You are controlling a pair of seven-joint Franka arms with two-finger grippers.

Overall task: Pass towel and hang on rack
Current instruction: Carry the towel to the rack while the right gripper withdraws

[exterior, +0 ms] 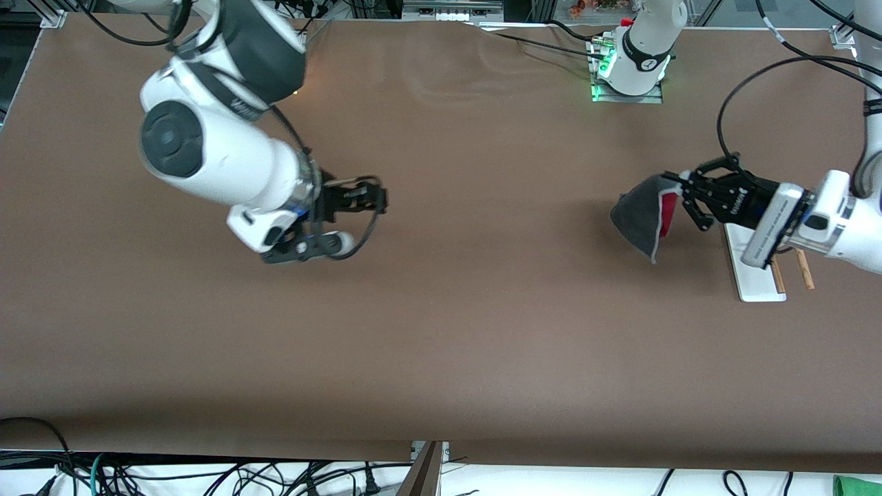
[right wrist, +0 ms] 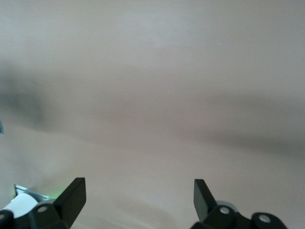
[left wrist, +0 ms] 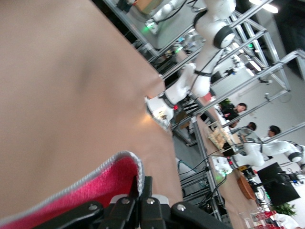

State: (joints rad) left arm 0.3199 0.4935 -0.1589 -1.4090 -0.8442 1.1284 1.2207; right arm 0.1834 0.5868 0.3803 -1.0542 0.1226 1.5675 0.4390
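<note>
Towel (exterior: 644, 215): judged light, limp, no stiffness; hung in a drooping fold. Best taken at a hemmed edge, as the left pincer (exterior: 679, 200) had it, clamped on the upper rim. Dark grey cloth, pale stitched border, pink-red face showing near the grip. Held in the air over the counter (exterior: 482, 310), just beside the rack (exterior: 758, 275) at the left arm's end. Right pincer (exterior: 375, 200) moved over bare counter, fingers (right wrist: 71, 195) apart

The brown surface (exterior: 441, 331) carries the rack (exterior: 756, 279), its white base plate lying flat at about four o'clock, toward the left arm's end.
</note>
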